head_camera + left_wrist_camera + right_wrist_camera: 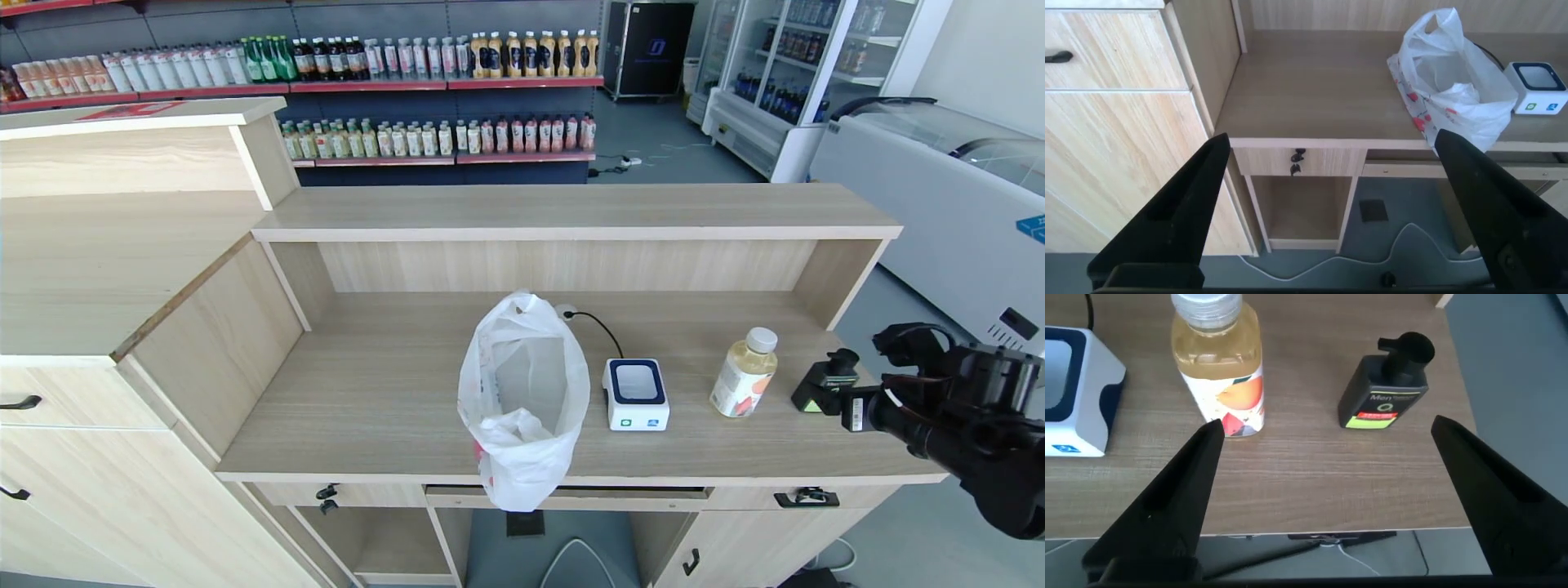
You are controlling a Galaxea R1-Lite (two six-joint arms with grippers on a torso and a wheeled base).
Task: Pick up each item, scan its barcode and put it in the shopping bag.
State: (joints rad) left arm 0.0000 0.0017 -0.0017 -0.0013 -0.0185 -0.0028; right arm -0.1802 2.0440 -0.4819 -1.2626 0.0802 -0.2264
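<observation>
A white plastic shopping bag (522,400) stands open on the wooden counter (375,392), hanging slightly over its front edge. To its right sits a white barcode scanner (636,394) with a dark window. Farther right stand a juice bottle (744,373) with a white cap and a black pump bottle (826,382). My right gripper (1327,425) hovers open above the counter's front edge, short of the juice bottle (1221,367) and the pump bottle (1384,384), holding nothing. My left gripper (1333,137) is open and raised, in front of the counter's left end, with the bag (1449,73) beyond it.
A raised shelf (571,212) and back panel wall the counter behind; a taller cabinet (122,245) bounds it on the left. The scanner's cable (600,327) runs behind the bag. Drawers (1298,159) lie under the counter top. My right arm (971,425) is off the counter's right end.
</observation>
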